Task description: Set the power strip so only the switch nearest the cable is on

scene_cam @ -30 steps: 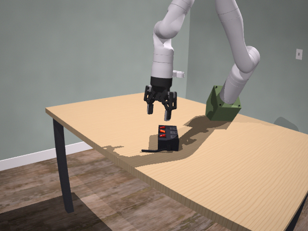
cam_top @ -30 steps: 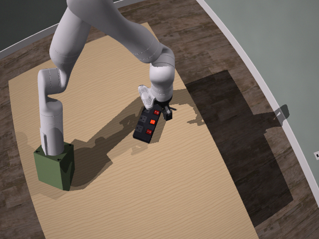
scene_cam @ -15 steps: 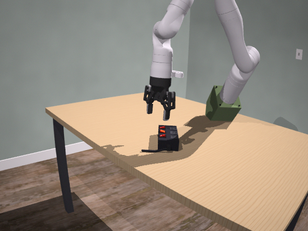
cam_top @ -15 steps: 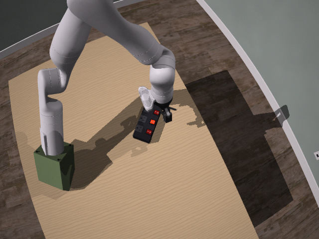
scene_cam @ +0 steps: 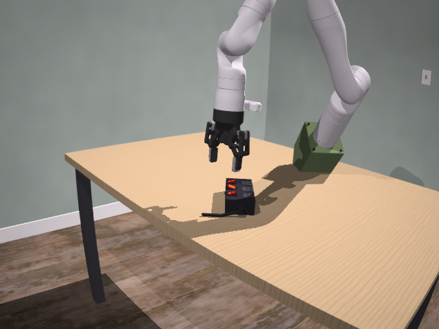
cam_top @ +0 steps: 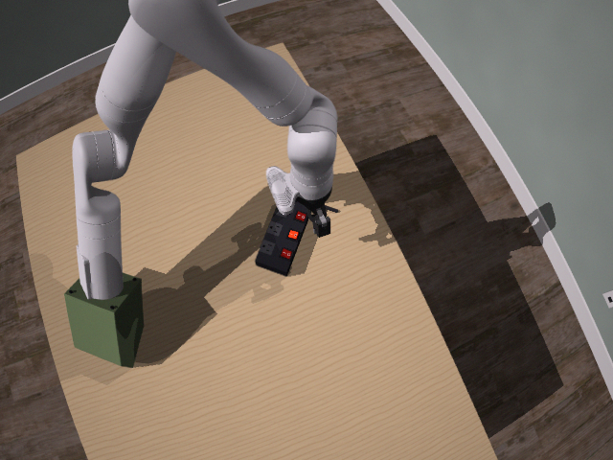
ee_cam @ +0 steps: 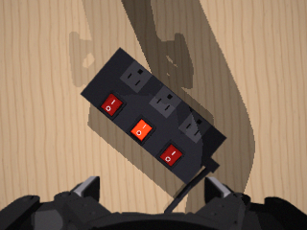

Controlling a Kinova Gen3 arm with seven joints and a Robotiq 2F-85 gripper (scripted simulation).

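Observation:
A black power strip [cam_top: 271, 247] [scene_cam: 244, 202] [ee_cam: 153, 91] lies flat on the wooden table [cam_top: 297, 376] [scene_cam: 319, 234], the right way up, with three red rocker switches beside three outlets. Its cable [scene_cam: 216, 214] [ee_cam: 189, 189] leaves the end below my gripper. The middle switch [ee_cam: 142, 129] [cam_top: 293, 234] glows bright orange-red. The switch nearest the cable [ee_cam: 172, 155] and the far switch [ee_cam: 110, 104] are darker red. My gripper [scene_cam: 224, 162] [ee_cam: 152, 188] is open and empty. It hangs a little above the cable end of the strip, touching nothing.
The arm's green base block [cam_top: 103, 327] [scene_cam: 315, 152] stands on the table away from the strip. The table's edge [scene_cam: 170, 226] runs close to the cable. The arm's shadow falls across the strip.

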